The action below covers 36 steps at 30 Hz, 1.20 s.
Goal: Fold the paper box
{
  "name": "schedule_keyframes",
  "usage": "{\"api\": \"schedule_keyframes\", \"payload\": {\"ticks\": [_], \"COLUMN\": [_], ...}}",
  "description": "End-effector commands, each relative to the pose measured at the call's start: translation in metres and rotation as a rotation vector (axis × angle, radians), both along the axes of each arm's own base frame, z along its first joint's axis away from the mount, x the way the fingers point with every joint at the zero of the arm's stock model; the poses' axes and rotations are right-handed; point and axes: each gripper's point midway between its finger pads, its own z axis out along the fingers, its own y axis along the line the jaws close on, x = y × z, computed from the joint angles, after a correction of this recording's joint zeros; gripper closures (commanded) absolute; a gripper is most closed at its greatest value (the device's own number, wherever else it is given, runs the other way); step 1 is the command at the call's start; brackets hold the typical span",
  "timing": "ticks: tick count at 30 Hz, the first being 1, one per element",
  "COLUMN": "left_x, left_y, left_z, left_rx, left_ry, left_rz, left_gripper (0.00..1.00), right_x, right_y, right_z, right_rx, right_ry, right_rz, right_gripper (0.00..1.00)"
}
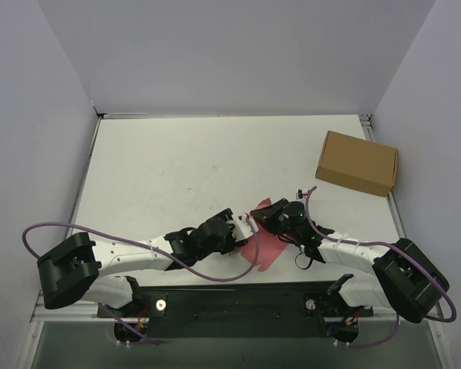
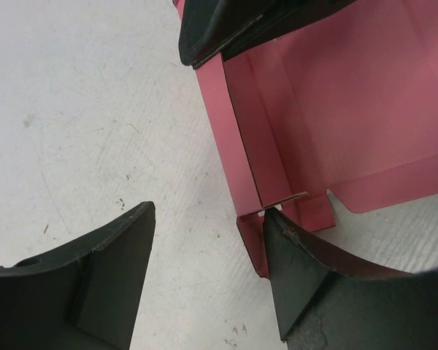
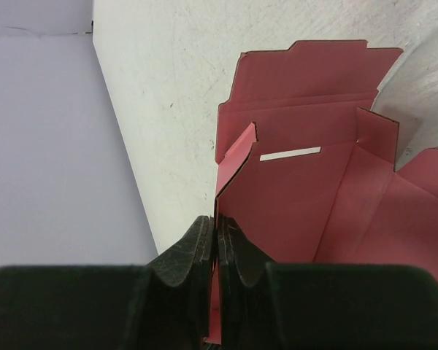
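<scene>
The paper box (image 1: 266,247) is a small pink-red card sheet, partly folded up, lying near the front edge between the two arms. My right gripper (image 3: 217,235) is shut on one upright side wall of the paper box (image 3: 299,197), whose panels and slot spread out ahead of it. My left gripper (image 2: 208,215) is open; its right finger (image 2: 292,251) touches a folded corner tab of the box (image 2: 328,109), its left finger rests over bare table. The right gripper's black fingers show at the top of the left wrist view (image 2: 226,25).
A larger brown cardboard box (image 1: 357,162) stands at the back right, near the table's right edge. The white table (image 1: 184,169) is walled by grey panels on three sides.
</scene>
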Motion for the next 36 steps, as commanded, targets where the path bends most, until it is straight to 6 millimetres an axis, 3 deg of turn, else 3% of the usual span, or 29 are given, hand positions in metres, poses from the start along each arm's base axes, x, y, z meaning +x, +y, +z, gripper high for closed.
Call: {"api": "schedule_keyframes", "payload": {"ticks": [1,7,13,16,19,20,21,24,28,30,36], "left_x": [0.011,0.012,0.008,0.008,0.005,0.004,0.003,-0.008,-0.037,-0.055,-0.094], "left_y": [-0.02,-0.025,-0.032,-0.032,-0.028,-0.027,-0.026,-0.022,-0.026,-0.035,-0.05], "left_z": [0.028,0.032,0.02,0.02,0.026,0.029,0.032,0.051,0.076,0.072,0.039], "left_rx": [-0.076,-0.077,-0.036,-0.037,-0.067,-0.075,-0.091,-0.152,-0.26,-0.302,-0.268], "left_ry": [-0.108,-0.201,-0.208,-0.206,-0.184,-0.176,-0.166,-0.14,-0.058,0.052,0.307], "left_rz": [-0.007,-0.021,-0.052,-0.041,-0.028,-0.026,-0.02,-0.017,-0.073,-0.117,-0.117], "left_gripper": [0.32,0.39,0.48,0.48,0.38,0.27,0.24,0.18,0.18,0.19,0.3], "right_x": [0.0,-0.001,0.0,0.0,0.001,0.0,0.001,0.002,0.003,0.002,0.002], "right_y": [0.007,0.009,0.01,0.01,0.009,0.007,0.007,0.001,-0.003,-0.003,-0.005], "right_z": [0.003,0.0,0.0,0.0,0.002,0.001,0.003,0.004,0.005,0.006,0.005], "right_rx": [0.029,0.025,0.024,0.023,0.024,0.017,0.015,0.0,-0.018,-0.022,-0.024], "right_ry": [-0.022,-0.015,-0.012,-0.013,-0.018,-0.01,-0.016,-0.016,-0.012,-0.009,-0.005], "right_rz": [0.026,0.034,0.032,0.033,0.024,0.019,0.015,-0.013,-0.024,-0.022,-0.027], "right_gripper": [1.0,1.0,1.0,1.0,1.0,1.0,1.0,1.0,1.0,1.0,1.0]}}
